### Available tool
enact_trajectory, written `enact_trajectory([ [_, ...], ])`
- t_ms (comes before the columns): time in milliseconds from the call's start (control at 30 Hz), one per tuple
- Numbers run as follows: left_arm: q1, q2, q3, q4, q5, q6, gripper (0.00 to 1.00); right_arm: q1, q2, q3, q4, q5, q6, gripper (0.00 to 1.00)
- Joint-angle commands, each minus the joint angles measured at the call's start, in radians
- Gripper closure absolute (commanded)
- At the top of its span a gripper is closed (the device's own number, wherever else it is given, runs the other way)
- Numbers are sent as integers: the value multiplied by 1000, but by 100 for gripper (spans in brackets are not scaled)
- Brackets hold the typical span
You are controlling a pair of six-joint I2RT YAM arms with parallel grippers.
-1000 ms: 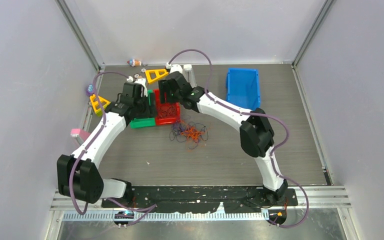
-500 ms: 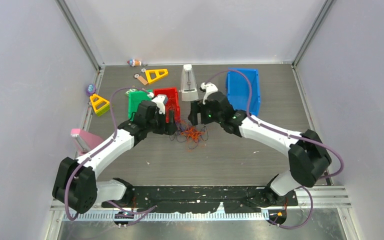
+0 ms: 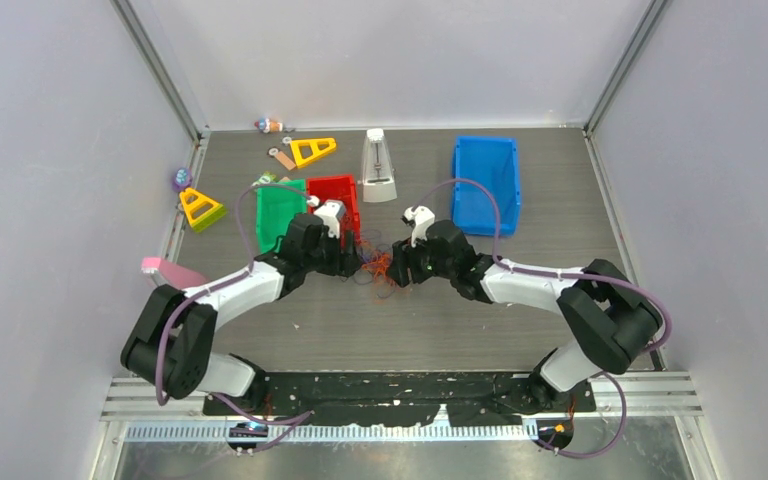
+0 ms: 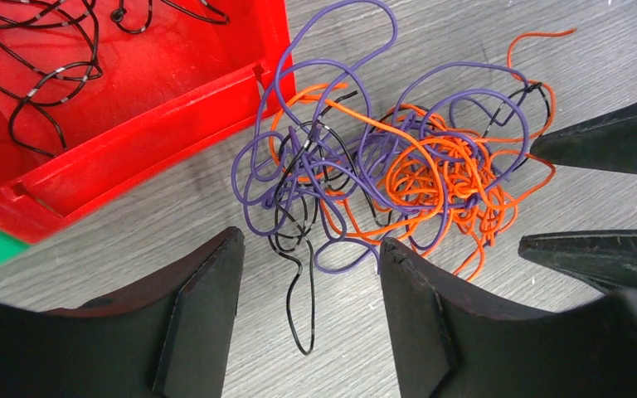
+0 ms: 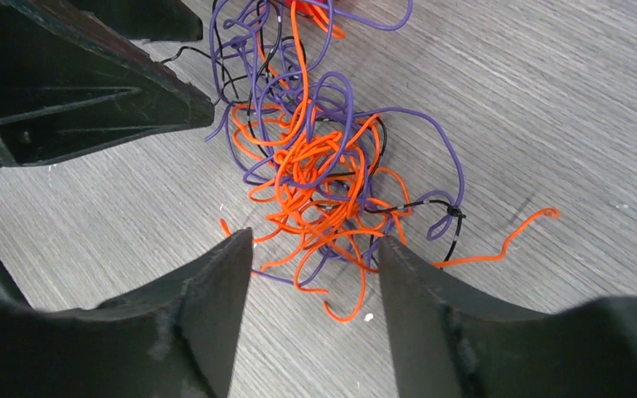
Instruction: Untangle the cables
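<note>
The cables [image 3: 381,266] lie as one tangled clump of orange, purple and black strands on the grey table, just in front of the red bin [image 3: 332,196]. My left gripper [image 3: 354,262] stands open at the clump's left edge. In the left wrist view a loose black loop of the cables [image 4: 398,166] lies on the table between the fingers of that gripper [image 4: 311,242], ungripped. My right gripper [image 3: 406,268] stands open at the clump's right edge. In the right wrist view orange ends of the cables [image 5: 315,174] reach between the fingertips of that gripper [image 5: 315,242].
Black strands [image 4: 50,76] lie inside the red bin [image 4: 133,108]. A green bin [image 3: 278,210] sits left of it and a blue bin [image 3: 485,180] at the back right. A white upright object [image 3: 378,165] and yellow triangles [image 3: 312,150] stand behind.
Both arms have come forward from the bins and dropped low, and now flank the clump from left and right. The clump itself has hardly moved.
</note>
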Motion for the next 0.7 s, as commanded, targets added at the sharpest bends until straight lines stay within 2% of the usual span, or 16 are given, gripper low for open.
enact_trajectory([
  [0, -3, 40, 53, 71, 27, 13, 41, 13, 16, -6, 137, 31, -22, 41],
  [67, -4, 59, 72, 56, 37, 15, 46, 15, 19, 3, 126, 53, -25, 45],
  [133, -3, 70, 80, 50, 46, 16, 52, 18, 14, 4, 117, 89, -27, 54],
  [167, -4, 71, 80, 51, 47, 19, 57, 18, 10, 2, 114, 104, -29, 64],
  [200, -3, 70, 81, 49, 47, 23, 68, 18, 5, 1, 115, 112, -29, 71],
  [233, -4, 69, 81, 45, 42, 27, 77, 18, -8, -7, 117, 134, -26, 83],
  [300, -4, 54, 82, 32, 19, 36, 99, 17, -42, -37, 135, 206, -16, 93],
  [600, -3, -92, -19, 87, -133, 36, 100, -7, -247, -186, 180, 581, 86, 95],
  [667, -2, -132, -44, 93, -216, 28, 100, -22, -288, -213, 156, 680, 131, 95],
])
